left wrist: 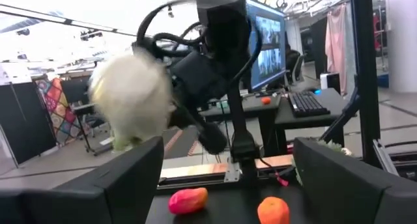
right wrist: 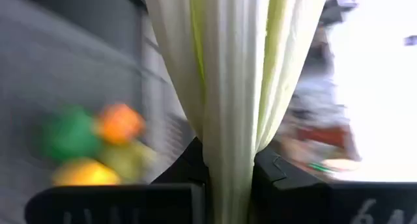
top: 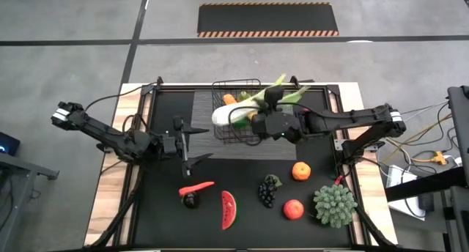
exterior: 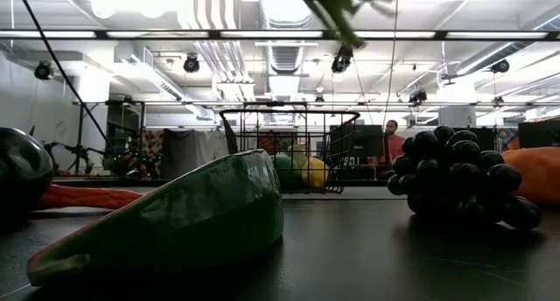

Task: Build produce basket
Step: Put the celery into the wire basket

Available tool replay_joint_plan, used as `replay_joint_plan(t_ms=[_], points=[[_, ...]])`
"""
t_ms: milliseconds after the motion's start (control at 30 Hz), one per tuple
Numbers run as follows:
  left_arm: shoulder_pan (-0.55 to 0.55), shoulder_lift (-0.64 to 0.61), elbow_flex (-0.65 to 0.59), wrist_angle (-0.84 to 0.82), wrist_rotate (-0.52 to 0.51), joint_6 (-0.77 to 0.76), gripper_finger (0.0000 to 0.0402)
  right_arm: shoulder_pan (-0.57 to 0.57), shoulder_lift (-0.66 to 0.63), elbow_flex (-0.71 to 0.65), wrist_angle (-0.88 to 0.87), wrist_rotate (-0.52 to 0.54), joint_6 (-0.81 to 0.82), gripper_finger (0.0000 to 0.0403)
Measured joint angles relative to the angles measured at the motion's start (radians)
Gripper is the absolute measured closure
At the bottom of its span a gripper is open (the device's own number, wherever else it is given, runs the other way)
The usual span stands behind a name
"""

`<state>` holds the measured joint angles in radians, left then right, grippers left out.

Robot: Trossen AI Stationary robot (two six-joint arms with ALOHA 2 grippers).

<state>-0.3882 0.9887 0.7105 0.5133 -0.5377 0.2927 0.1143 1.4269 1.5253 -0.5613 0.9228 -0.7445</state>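
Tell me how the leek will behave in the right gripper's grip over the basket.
The leek looks long and rigid, so it probably won't droop. The right gripper pinches it mid-stalk, so it may pivot. Set in the basket, it likely overhangs the rim.

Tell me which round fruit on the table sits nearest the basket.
The orange. It lies closer to the basket than the red apple, which sits farther toward the table's front edge beside the grapes.

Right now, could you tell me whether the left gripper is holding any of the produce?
No, the left gripper stands open and empty left of the basket.
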Motion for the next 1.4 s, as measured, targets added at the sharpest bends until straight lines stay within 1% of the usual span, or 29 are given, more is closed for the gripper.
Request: replay_joint_plan(t_ms=[67,100,200,267,333,467,567,667,767,833,967,1133,1400], points=[[0.000,-0.011,-0.002,-0.021,0.000,-0.001,0.0078,-0.021,0.000,0.003,-0.001,0.093,-0.131,0.0365],[0.000,-0.014,-0.002,-0.029,-0.001,-0.002,0.0078,-0.035,0.000,0.003,-0.004,0.108,-0.208,0.0365],[0.000,-0.023,-0.003,-0.060,-0.003,-0.002,0.0078,-0.082,0.000,0.003,-0.055,0.092,-0.469,0.0365],[0.000,-0.023,-0.003,-0.072,-0.014,-0.001,0.0078,-0.108,0.003,0.003,-0.095,0.055,-0.646,0.0365],[0.000,-0.022,-0.004,-0.094,-0.023,-0.001,0.0078,-0.137,0.009,0.003,-0.096,-0.001,-0.775,0.0365],[0.000,-0.021,-0.017,-0.106,-0.023,-0.001,0.0078,-0.206,0.011,0.002,-0.088,-0.129,-0.996,0.0365],[0.000,-0.026,-0.033,-0.106,-0.032,0.009,0.0078,-0.258,0.011,-0.002,-0.031,-0.234,-1.134,0.0365],[0.000,-0.038,-0.052,-0.074,-0.095,0.040,0.0079,-0.296,0.032,-0.008,0.099,-0.299,-1.218,0.0365],[0.000,-0.046,-0.077,-0.050,-0.157,0.058,0.0079,-0.323,0.070,-0.008,0.183,-0.322,-1.300,0.0365],[0.000,-0.051,-0.087,-0.053,-0.175,0.056,0.0079,-0.337,0.103,-0.008,0.229,-0.325,-1.339,0.0365],[0.000,-0.060,-0.095,-0.051,-0.179,0.054,0.0079,-0.361,0.182,-0.009,0.313,-0.320,-1.389,0.0365],[0.000,-0.067,-0.113,-0.050,-0.180,0.027,0.0079,-0.385,0.283,-0.010,0.390,-0.254,-1.510,0.0365],[0.000,-0.083,-0.129,-0.047,-0.179,0.002,0.0079,-0.422,0.361,-0.008,0.404,-0.250,-1.524,0.0365]])
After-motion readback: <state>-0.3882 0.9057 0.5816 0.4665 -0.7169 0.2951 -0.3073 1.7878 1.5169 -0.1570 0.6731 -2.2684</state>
